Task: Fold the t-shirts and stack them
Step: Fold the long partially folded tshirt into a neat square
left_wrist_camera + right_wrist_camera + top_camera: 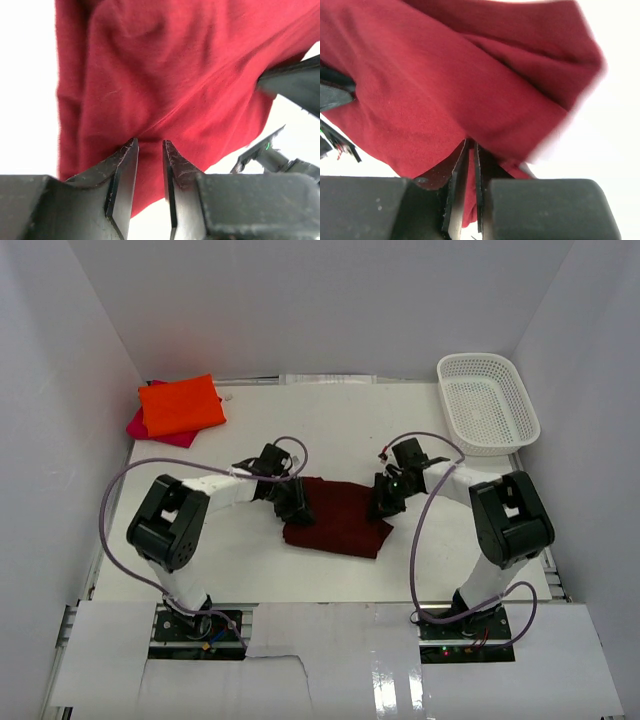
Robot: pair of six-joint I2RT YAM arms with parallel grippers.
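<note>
The maroon t-shirt (338, 522) lies partly folded at the middle of the bench (330, 430). The left tool (293, 502) is at its left edge and the right tool (384, 496) at its right edge. The left tool is partly open; the right one is drawn narrow and pinches a layer of that cloth, seemingly so both ends can be lifted together and turned over evenly. At the far left corner the orange t-shirt (180, 405) rests folded on the pink t-shirt (150, 428), which is probably where the stack is being built.

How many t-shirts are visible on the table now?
3: the maroon t-shirt in the middle, the orange t-shirt at the far left corner, the pink t-shirt mostly hidden under it.
</note>
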